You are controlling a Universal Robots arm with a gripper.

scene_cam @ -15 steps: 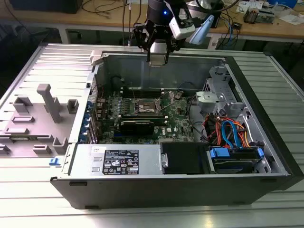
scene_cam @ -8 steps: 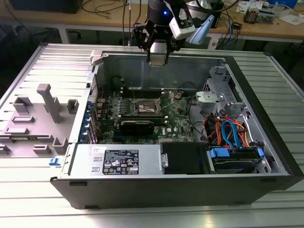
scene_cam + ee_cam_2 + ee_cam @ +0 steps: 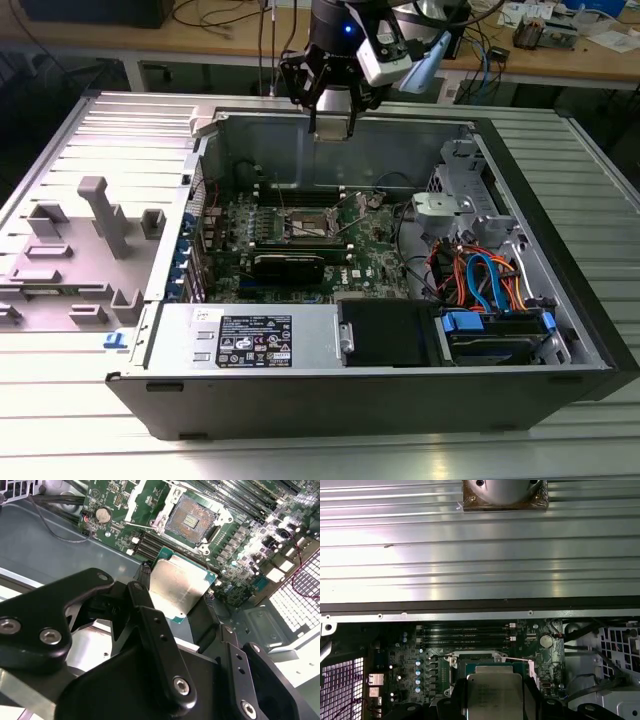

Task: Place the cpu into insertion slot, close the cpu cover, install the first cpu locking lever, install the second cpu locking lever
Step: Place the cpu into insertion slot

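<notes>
CPU (image 3: 181, 587) clamped in the gripper (image 3: 177, 586), one finger on each of two opposite edges. Silvery metal top faces the camera in the second wrist view, with a thin green rim showing along the edges. The chip is square, so it has no long axis; its edges run roughly parallel with those of the insertion slot (image 3: 192, 520).

The exterior view places the gripper high over the far wall of the open computer case (image 3: 300, 400), well above the green board (image 3: 370, 250); the chip shows there as a pale plate between the fingertips.

The second wrist view shows the slot's brownish contact field bare. In the first wrist view the held chip covers most of the slot, with memory sticks (image 3: 465, 632) and the ribbed table (image 3: 470, 555) beyond.
</notes>
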